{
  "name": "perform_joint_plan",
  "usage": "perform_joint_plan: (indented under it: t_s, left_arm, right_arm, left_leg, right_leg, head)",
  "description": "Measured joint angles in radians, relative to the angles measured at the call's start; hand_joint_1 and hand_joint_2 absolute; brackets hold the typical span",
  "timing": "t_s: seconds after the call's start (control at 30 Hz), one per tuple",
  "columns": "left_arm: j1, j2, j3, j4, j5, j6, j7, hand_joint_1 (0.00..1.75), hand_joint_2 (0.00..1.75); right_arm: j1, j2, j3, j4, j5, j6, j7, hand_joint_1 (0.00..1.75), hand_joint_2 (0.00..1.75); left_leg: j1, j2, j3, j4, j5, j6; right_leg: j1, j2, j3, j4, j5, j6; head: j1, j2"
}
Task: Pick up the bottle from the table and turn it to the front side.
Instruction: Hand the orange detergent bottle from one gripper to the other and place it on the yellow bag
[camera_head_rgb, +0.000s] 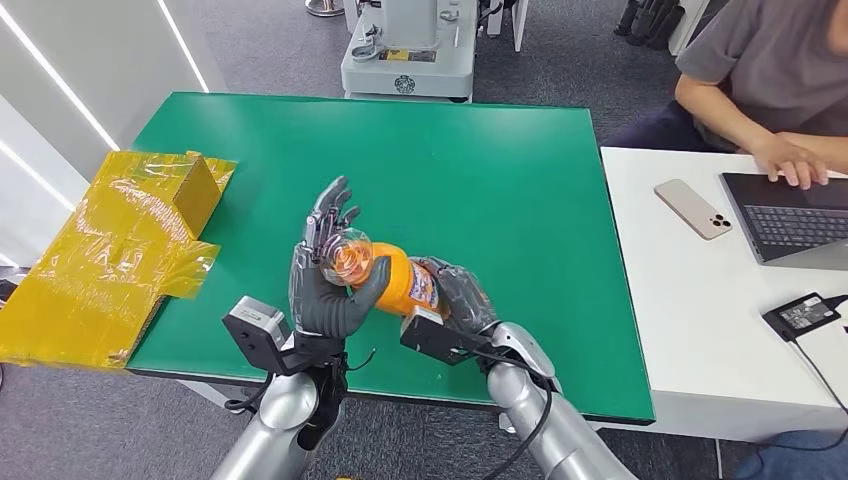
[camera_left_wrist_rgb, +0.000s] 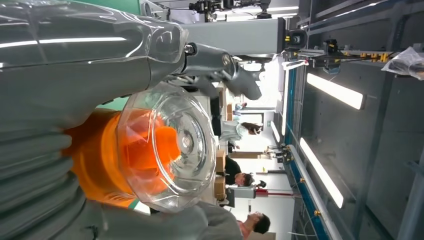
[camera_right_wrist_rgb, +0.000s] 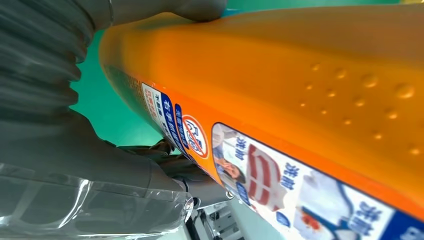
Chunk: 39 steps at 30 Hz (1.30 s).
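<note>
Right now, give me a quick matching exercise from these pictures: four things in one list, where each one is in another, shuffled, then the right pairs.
Things:
1. bottle
2. phone
3. laptop
4. yellow box

Places:
A. under a person's hand
B. at the green table's left edge
C. held between left hand and right hand
D. flat on the white table, beside the laptop

Pairs: 1-C, 2-D, 3-A, 4-B

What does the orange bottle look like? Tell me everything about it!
The orange bottle looks like smooth plastic, with a clear cap showing an orange top inside. A printed label with blue, white and red pictures runs along its side, and small bumps dot its body. It lies sideways above the green table, held at the cap end by the left hand and around the body by the right hand.
</note>
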Motion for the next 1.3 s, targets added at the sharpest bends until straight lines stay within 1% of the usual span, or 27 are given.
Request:
perform_joint_plan:
  t_s: [0.23, 0.6, 0.63, 0.73, 0.77, 1.3]
  left_arm:
    - [0.0, 0.0, 0.0, 0.0, 0.005, 0.002, 0.0, 1.75, 1.75]
    - [-0.009, 0.006, 0.0, 0.0, 0.013, 0.002, 0.008, 1.75, 1.75]
    - [-0.01, 0.006, 0.0, 0.0, 0.014, 0.002, 0.008, 1.75, 1.75]
    - [-0.014, 0.007, 0.0, 0.0, 0.018, 0.001, 0.011, 1.75, 1.75]
    - [-0.015, 0.007, 0.0, 0.0, 0.02, 0.002, 0.013, 1.75, 1.75]
    - [-0.02, 0.008, 0.0, 0.0, 0.048, 0.02, 0.019, 1.75, 1.75]
  right_arm:
    - [-0.024, 0.011, 0.008, 0.03, 0.001, 0.01, 0.008, 1.75, 1.75]
    - [-0.025, 0.02, 0.01, 0.036, -0.013, -0.001, 0.006, 1.75, 1.75]
    - [-0.024, 0.02, 0.01, 0.034, -0.015, -0.004, 0.006, 1.71, 1.75]
    - [-0.021, 0.02, 0.01, 0.027, -0.022, -0.011, 0.008, 0.41, 1.75]
    - [-0.019, 0.02, 0.01, 0.023, -0.026, -0.012, 0.01, 0.0, 1.75]
    - [0.028, 0.019, 0.007, -0.07, -0.096, -0.027, 0.021, 0.0, 1.75]
  left_leg:
    - [0.0, 0.0, 0.0, 0.0, 0.0, 0.0]
    - [0.0, 0.0, 0.0, 0.0, 0.0, 0.0]
    - [0.0, 0.0, 0.0, 0.0, 0.0, 0.0]
    - [0.0, 0.0, 0.0, 0.0, 0.0, 0.0]
    - [0.0, 0.0, 0.0, 0.0, 0.0, 0.0]
    - [0.0, 0.0, 0.0, 0.0, 0.0, 0.0]
  right_leg:
    - [0.0, 0.0, 0.0, 0.0, 0.0, 0.0]
    - [0.0, 0.0, 0.0, 0.0, 0.0, 0.0]
    - [0.0, 0.0, 0.0, 0.0, 0.0, 0.0]
    - [0.0, 0.0, 0.0, 0.0, 0.0, 0.0]
    - [0.0, 0.0, 0.0, 0.0, 0.0, 0.0]
    - [0.0, 0.0, 0.0, 0.0, 0.0, 0.0]
  head:
    - [0.0, 0.0]
    - [0.0, 0.0]
    - [0.0, 0.0]
    - [0.0, 0.0]
    - [0.0, 0.0]
    - [0.0, 0.0]
